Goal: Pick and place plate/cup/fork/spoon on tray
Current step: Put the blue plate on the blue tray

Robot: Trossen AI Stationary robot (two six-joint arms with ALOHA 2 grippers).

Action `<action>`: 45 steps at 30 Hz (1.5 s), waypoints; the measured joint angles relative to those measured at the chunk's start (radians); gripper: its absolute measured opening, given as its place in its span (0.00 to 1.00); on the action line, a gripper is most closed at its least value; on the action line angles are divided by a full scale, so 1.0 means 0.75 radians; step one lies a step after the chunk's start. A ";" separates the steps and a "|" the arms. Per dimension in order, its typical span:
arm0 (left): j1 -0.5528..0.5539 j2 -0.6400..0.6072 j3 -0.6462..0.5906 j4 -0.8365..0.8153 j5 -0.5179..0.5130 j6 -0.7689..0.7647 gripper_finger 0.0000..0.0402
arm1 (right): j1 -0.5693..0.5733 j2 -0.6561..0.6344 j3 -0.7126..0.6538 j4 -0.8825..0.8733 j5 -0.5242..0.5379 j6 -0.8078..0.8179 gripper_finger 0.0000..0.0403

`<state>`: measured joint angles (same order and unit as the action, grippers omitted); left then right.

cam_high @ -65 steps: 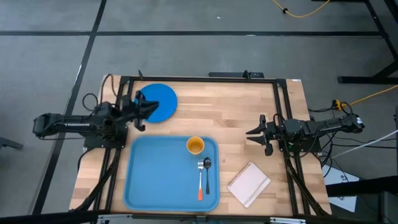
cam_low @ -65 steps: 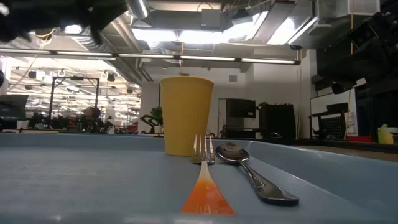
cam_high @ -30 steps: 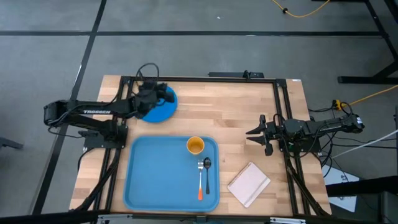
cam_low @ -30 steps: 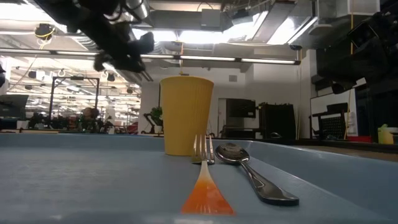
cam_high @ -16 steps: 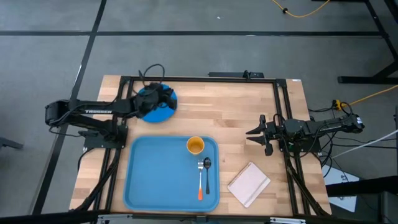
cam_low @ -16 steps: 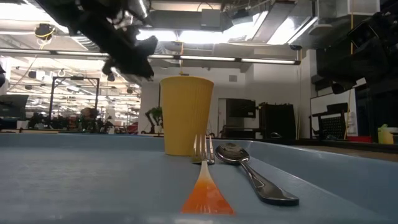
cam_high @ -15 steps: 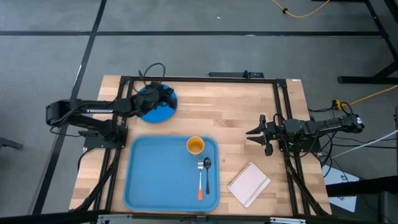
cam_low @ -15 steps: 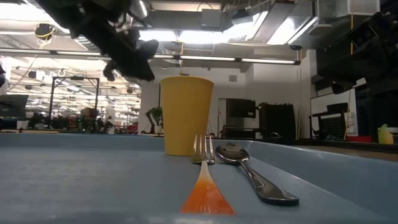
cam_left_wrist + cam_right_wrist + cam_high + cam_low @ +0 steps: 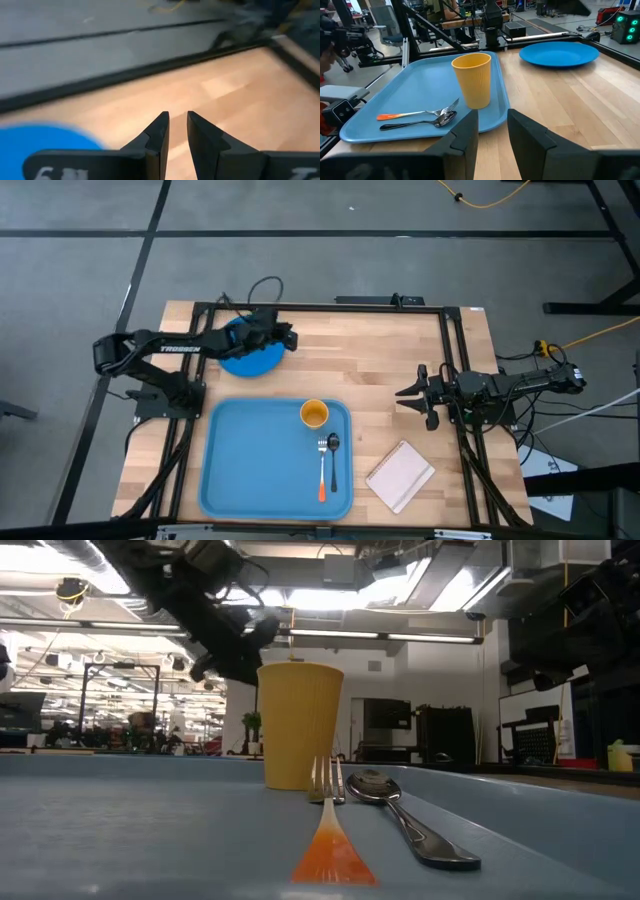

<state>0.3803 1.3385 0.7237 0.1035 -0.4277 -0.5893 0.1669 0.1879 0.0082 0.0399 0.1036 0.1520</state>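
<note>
The blue plate (image 9: 245, 352) lies flat on the wood table at the far left; it also shows in the right wrist view (image 9: 560, 53). My left gripper (image 9: 292, 338) hovers over the plate's right edge, raised above the table (image 9: 235, 660), empty, its fingers nearly together (image 9: 178, 122). The light-blue tray (image 9: 250, 470) holds the upright orange-yellow cup (image 9: 314, 415), the fork (image 9: 322, 472) and the dark spoon (image 9: 333, 460), lying side by side. My right gripper (image 9: 402, 393) waits at the table's right, empty, with only a narrow slit between its fingers (image 9: 492, 120).
A small white rectangular pad (image 9: 400, 475) lies right of the tray near the front edge. Bare wood stretches between the plate, the tray and my right gripper. A black frame runs along the table's edges.
My left gripper has gone toward the table's right edge, from above the plate's middle to above its right edge, and has come much lower. The plate has stayed where it was.
</note>
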 joint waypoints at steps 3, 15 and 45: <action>-0.099 0.040 0.084 -0.293 -0.275 -0.259 0.15 | 0.000 0.000 0.000 0.000 0.000 -0.001 0.27; -0.235 0.151 0.158 -0.947 -0.546 -0.996 0.15 | -0.001 -0.001 0.000 0.000 0.000 -0.001 0.27; 0.107 0.581 0.239 -0.647 -0.115 -0.872 0.15 | 0.000 -0.001 0.000 0.000 0.000 -0.001 0.27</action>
<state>0.4606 1.7743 0.9027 -0.3818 -0.5139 -1.2430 0.1669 0.1875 0.0082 0.0399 0.1036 0.1516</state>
